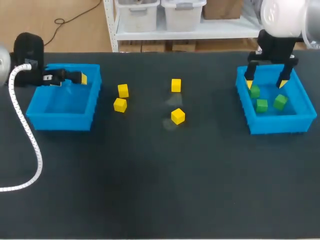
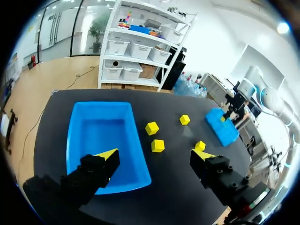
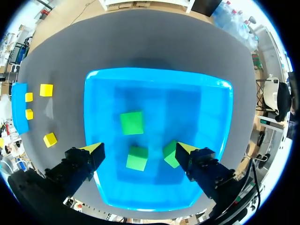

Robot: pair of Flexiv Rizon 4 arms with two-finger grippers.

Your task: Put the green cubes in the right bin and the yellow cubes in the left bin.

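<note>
1. The left arm (image 1: 27, 52) comes in over the far side of the left blue plastic bin (image 1: 60, 120). The left jaws are spread wide and hold nothing.
2. The right arm (image 1: 280, 22) hangs above the right blue plastic bin (image 1: 277, 126). The right jaws are also spread wide and hold nothing.
3. Three small green cubes lie inside the right bin, all apart: one toward the far left (image 1: 255, 91), one in the middle (image 1: 261, 105), one to its right (image 1: 280, 101).
4. Four small yellow cubes sit on the dark bench (image 1: 160, 190) between the bins. Two are close together just beside the left bin (image 1: 123, 90) (image 1: 120, 105). Two are near the middle, one farther back (image 1: 176, 85), one nearer (image 1: 177, 116).
5. A white ribbed hose (image 1: 30, 145) trails from the left arm across the bench.
</note>
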